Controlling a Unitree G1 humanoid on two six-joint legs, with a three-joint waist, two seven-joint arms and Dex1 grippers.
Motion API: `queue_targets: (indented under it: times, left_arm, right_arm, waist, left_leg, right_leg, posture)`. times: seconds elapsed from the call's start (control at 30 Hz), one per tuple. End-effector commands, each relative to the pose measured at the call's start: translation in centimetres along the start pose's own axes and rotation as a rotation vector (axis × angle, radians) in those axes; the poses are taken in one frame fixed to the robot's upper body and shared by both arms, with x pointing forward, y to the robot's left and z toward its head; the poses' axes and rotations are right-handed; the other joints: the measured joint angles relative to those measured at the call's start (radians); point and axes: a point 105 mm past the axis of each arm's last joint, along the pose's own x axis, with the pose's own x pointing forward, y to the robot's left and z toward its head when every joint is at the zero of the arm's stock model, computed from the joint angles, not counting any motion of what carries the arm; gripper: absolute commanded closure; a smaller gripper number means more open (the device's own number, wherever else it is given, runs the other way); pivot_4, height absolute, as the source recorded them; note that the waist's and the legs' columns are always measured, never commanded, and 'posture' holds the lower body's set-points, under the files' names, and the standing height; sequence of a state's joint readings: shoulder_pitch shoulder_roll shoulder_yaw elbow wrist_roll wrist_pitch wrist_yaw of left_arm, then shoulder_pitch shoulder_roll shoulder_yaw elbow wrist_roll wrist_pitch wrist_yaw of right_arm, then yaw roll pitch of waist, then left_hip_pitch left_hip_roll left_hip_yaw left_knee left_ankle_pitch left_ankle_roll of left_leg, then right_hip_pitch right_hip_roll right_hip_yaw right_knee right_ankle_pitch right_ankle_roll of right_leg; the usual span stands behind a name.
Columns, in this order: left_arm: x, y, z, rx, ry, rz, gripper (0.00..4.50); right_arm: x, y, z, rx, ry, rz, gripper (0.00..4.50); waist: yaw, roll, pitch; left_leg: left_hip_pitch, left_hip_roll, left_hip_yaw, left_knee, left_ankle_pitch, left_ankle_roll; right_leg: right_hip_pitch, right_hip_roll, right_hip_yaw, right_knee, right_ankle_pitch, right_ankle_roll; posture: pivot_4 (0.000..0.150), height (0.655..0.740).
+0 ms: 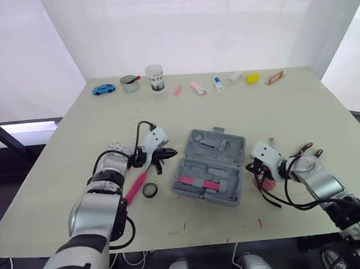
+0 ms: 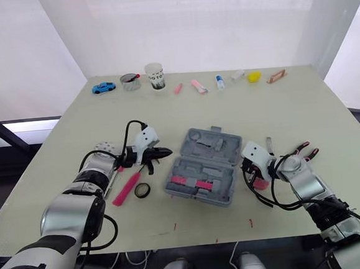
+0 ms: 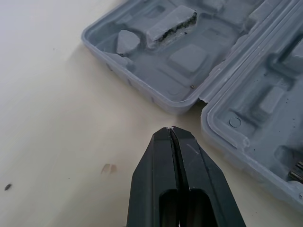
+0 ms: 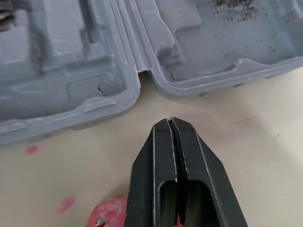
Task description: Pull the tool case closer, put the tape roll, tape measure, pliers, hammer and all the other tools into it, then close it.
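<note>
The grey tool case (image 1: 210, 166) lies open in the middle of the table, with pink-handled pieces (image 1: 197, 182) in its near half. My left gripper (image 1: 171, 152) is shut and empty, pointing at the case's left side from just beside it. Below that arm lie a pink-handled tool (image 1: 136, 186) and a small black tape roll (image 1: 149, 190). My right gripper (image 1: 253, 167) is shut and empty by the case's right edge, above a red object (image 4: 111, 213). Red-handled pliers (image 1: 307, 149) lie behind my right wrist. Both wrist views show shut fingertips (image 3: 171, 131) close to the case rim (image 4: 137, 85).
Along the far edge stand a blue toy car (image 1: 103, 89), a tin (image 1: 129, 83), a paper cup (image 1: 155, 78), pink items (image 1: 197, 87), a small bottle (image 1: 218, 83), a yellow object (image 1: 252, 78) and a brown piece (image 1: 274, 77).
</note>
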State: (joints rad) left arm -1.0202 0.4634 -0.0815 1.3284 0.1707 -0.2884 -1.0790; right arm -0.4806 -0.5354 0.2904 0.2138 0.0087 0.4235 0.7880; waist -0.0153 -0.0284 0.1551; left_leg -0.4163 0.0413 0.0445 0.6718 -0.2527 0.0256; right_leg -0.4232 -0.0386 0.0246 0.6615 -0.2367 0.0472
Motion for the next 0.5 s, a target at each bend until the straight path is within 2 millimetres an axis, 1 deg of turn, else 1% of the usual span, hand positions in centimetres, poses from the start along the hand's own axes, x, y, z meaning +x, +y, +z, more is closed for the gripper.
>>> queue_targets:
  times: [0.03,0.23,0.37,0.5]
  left_arm:
    - [0.4,0.6,1.0,0.017,0.006,0.024,4.47]
    - [0.9,0.2,0.7,0.006,0.045,0.013,4.47]
    - [1.2,0.1,0.1,-0.020,0.080,0.013,4.47]
    - [1.4,-0.2,0.0,-0.024,0.087,0.004,4.47]
  right_arm:
    - [0.4,-0.2,1.5,-0.039,-0.046,-0.005,4.50]
    - [1.0,0.0,1.8,-0.040,-0.055,0.009,4.50]
    - [1.1,0.1,1.8,-0.042,-0.058,0.013,4.50]
    - [1.1,0.3,1.8,-0.043,-0.060,0.018,4.50]
  waist:
    - [0.000,0.000,0.000]
    - [0.000,0.000,0.000]
    - [0.000,0.000,0.000]
    - [0.000,0.000,0.000]
  left_leg:
    - [0.000,0.000,0.000,0.000,0.000,0.000]
    - [0.000,0.000,0.000,0.000,0.000,0.000]
    - [0.000,0.000,0.000,0.000,0.000,0.000]
    - [0.000,0.000,0.000,0.000,0.000,0.000]
  right_leg:
    - [0.000,0.000,0.000,0.000,0.000,0.000]
    - [0.000,0.000,0.000,0.000,0.000,0.000]
    - [0.000,0.000,0.000,0.000,0.000,0.000]
    - [0.000,0.000,0.000,0.000,0.000,0.000]
  posture:
    - [0.150,0.7400]
    - [0.150,0.7400]
    - [0.150,0.7400]
    - [0.150,0.7400]
